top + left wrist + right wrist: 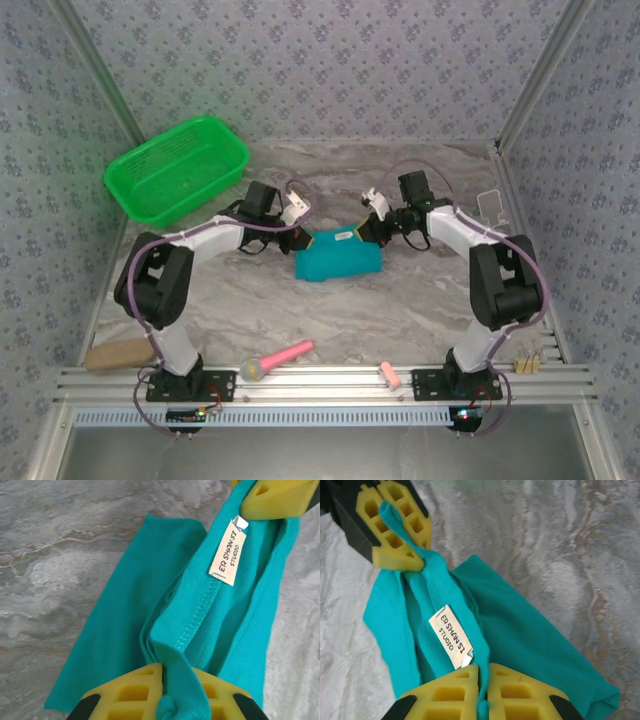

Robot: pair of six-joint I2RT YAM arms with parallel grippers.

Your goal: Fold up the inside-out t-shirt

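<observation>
Bright, even, diffuse light from overhead, no hard glare. Top view sharp; faint soft shadow along the green basket (178, 170). Wrist views: teal t-shirt (125, 630) and its label (228, 551) crisp, folds lightly shaded. Left gripper (172, 682), close to the lens, slightly soft. Marble table (60, 555) has a mild sheen and is softer toward the corners.

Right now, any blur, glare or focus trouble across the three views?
Top external: even light, no glare, t-shirt small but sharp. Left wrist: label print legible, stitching crisp; left gripper at the bottom edge slightly soft. Right wrist: label legible too, right gripper near the lens a bit soft, marble table mildly blurred.
</observation>
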